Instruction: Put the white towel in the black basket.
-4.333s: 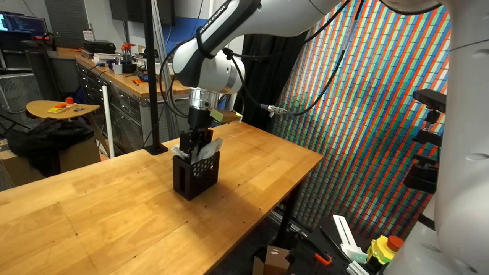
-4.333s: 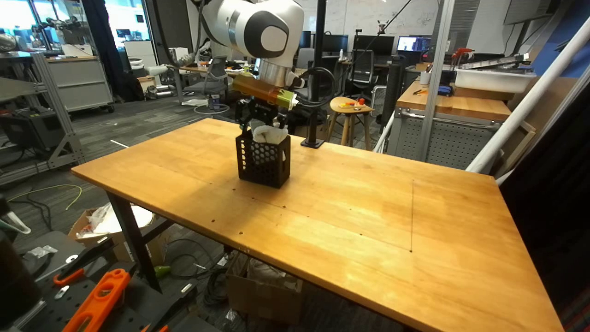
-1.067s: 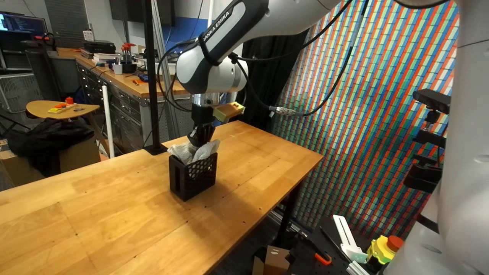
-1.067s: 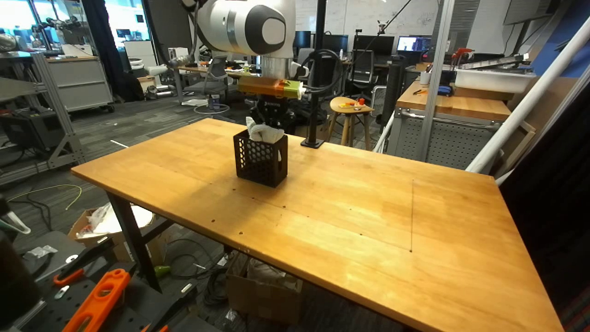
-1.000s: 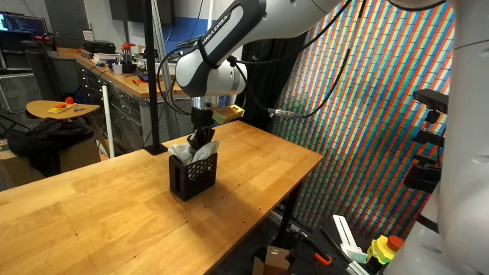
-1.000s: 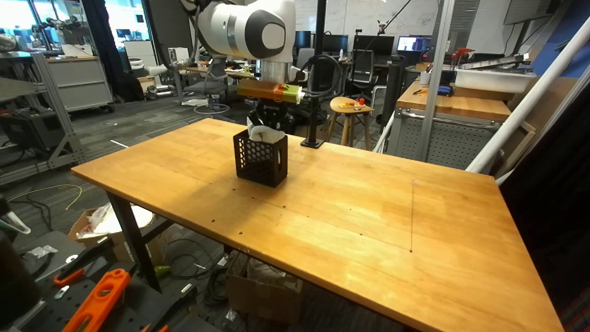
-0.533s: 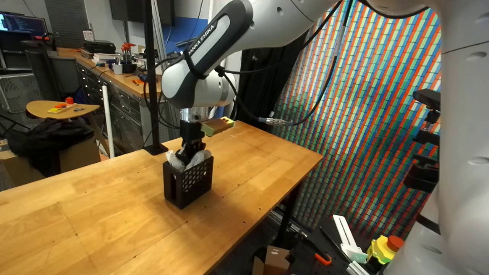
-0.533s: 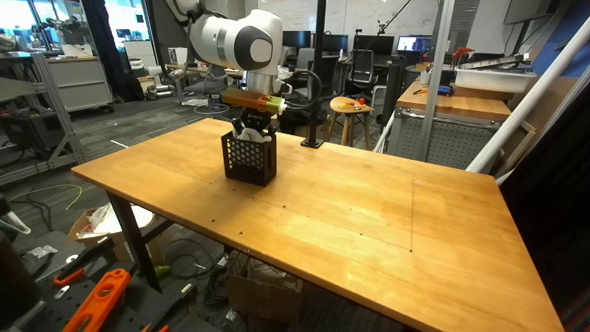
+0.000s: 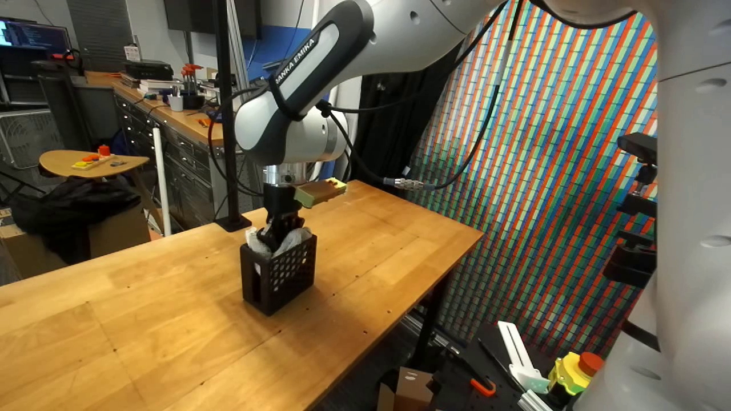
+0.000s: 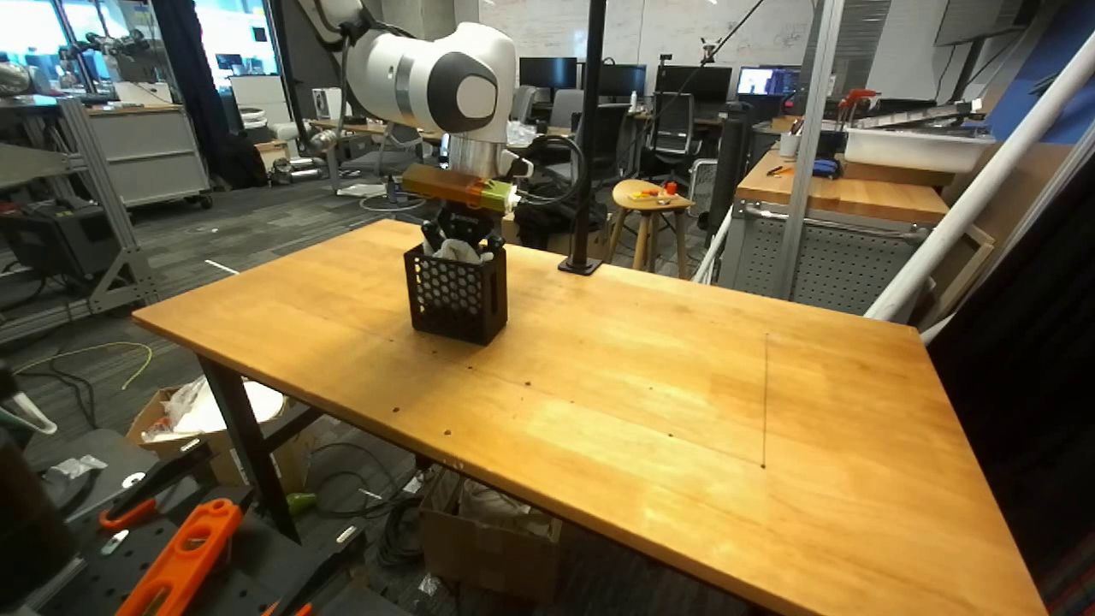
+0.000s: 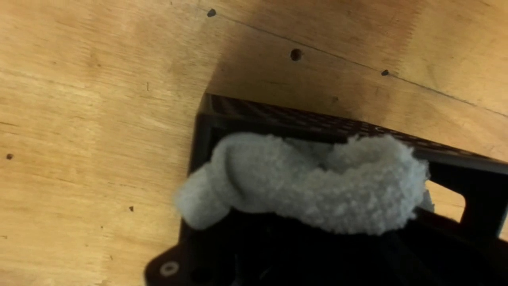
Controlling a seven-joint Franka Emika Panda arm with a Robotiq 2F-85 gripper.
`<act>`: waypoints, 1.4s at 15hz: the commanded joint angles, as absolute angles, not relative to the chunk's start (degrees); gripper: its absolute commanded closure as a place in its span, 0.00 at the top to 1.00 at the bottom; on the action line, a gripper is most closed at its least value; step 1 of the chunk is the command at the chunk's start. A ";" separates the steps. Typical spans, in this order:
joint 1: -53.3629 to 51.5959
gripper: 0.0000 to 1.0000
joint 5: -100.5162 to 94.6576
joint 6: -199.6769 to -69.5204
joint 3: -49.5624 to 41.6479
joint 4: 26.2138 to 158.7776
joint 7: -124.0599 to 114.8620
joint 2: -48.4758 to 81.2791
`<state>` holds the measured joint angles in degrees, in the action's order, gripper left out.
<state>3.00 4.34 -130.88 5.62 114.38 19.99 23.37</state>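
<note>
Lengthwise in the basket (image 10: 456,299), the towel (image 11: 301,192) bunches on both sides of fully closed fingers (image 9: 278,232), any hold hidden.

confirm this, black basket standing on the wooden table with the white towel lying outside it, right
The white towel isn't outside: both exterior views show it bunched inside the black basket, partly sticking out. The basket does stand on the wooden table.
</note>
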 commanded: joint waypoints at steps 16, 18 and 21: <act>2.68 0.01 4.14 -130.28 3.42 118.58 16.51 17.83; 2.05 0.01 2.99 -130.11 3.30 118.85 16.06 17.12; 1.60 0.01 1.86 -129.67 3.08 119.34 15.11 15.69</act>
<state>2.52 3.50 -130.82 3.58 117.74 17.00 18.96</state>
